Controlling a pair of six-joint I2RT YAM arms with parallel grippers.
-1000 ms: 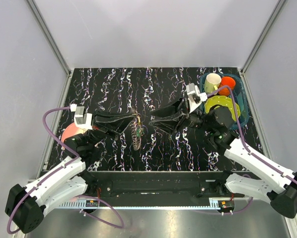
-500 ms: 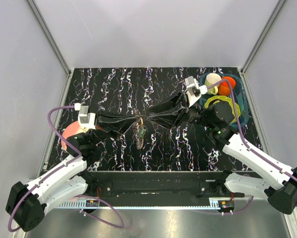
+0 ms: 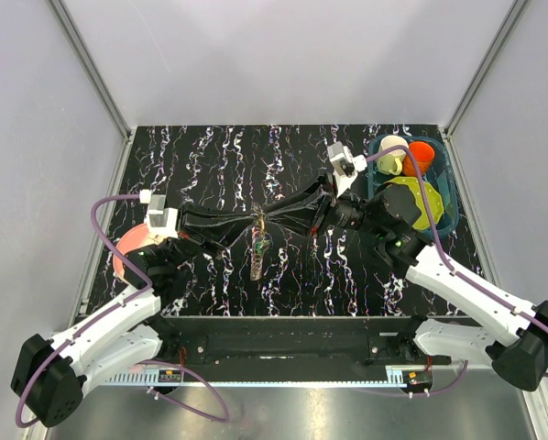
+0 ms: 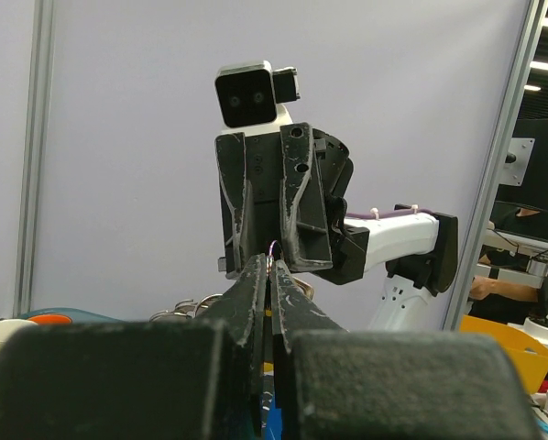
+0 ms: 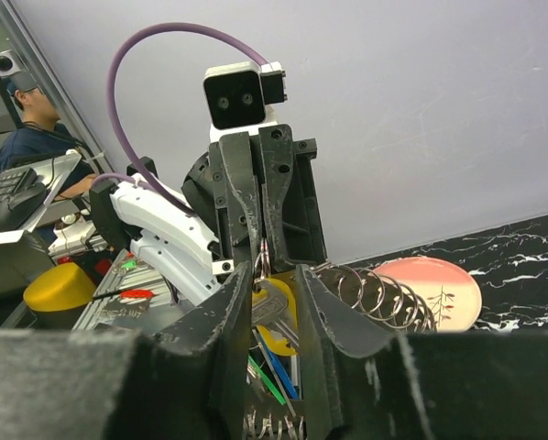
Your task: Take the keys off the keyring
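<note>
My left gripper point(image 3: 255, 221) is shut on a thin loop of the keyring point(image 3: 257, 240) and holds the bunch above the black marbled table. In the left wrist view its fingertips point(image 4: 256, 275) pinch the wire. My right gripper point(image 3: 268, 218) faces it tip to tip. In the right wrist view my right gripper point(image 5: 272, 275) is open, with one jaw on each side of the keys point(image 5: 288, 316). These are a silver key against a yellow head, with blue and green ones hanging below. The keyring's silver loops point(image 5: 384, 295) fan out to the right.
A pink round disc point(image 3: 126, 249) lies under the left arm and also shows in the right wrist view point(image 5: 436, 286). A blue bin point(image 3: 448, 188) at the back right holds a cream cup point(image 3: 390, 153), an orange cup point(image 3: 421, 155) and a green plate point(image 3: 411, 203).
My right gripper has moved left until its tips meet the left gripper's tips at the key bunch. The left gripper has kept its hold and shifted slightly right.
</note>
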